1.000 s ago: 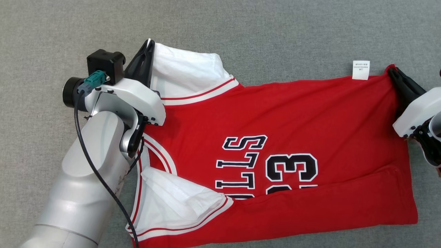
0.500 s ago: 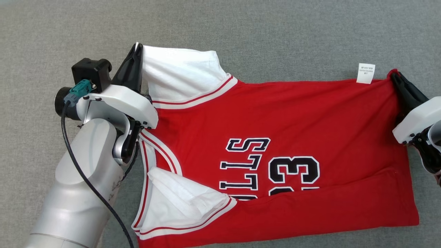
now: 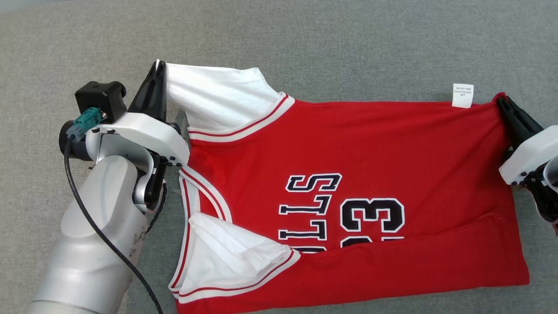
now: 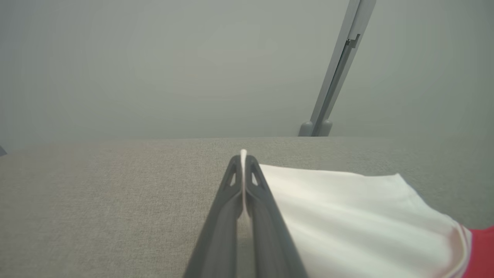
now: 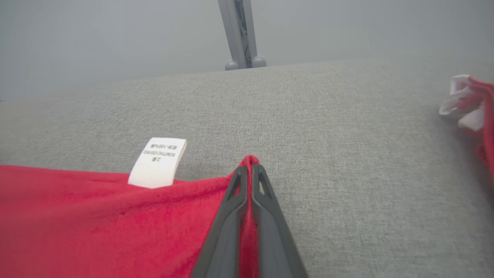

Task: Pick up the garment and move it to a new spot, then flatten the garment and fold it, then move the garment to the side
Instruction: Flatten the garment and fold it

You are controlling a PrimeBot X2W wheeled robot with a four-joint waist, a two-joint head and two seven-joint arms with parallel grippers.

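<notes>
Left gripper (image 3: 159, 66): jaws clamped on the white sleeve (image 3: 218, 93) of the red jersey (image 3: 348, 144), which lies across the grey worktop (image 3: 305, 39). Right gripper (image 3: 501, 100): jaws clamped on the jersey's hem corner, just beside the care label (image 3: 463, 95).

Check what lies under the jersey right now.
The jersey lies on the grey fabric surface, visible all around it. Its folded-up near edge covers part of the lettering and number. Anything else beneath is hidden.

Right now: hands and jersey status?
Left hand shut on white sleeve. Right hand shut on hem corner. Jersey spread between them. Another red cloth lies apart.
</notes>
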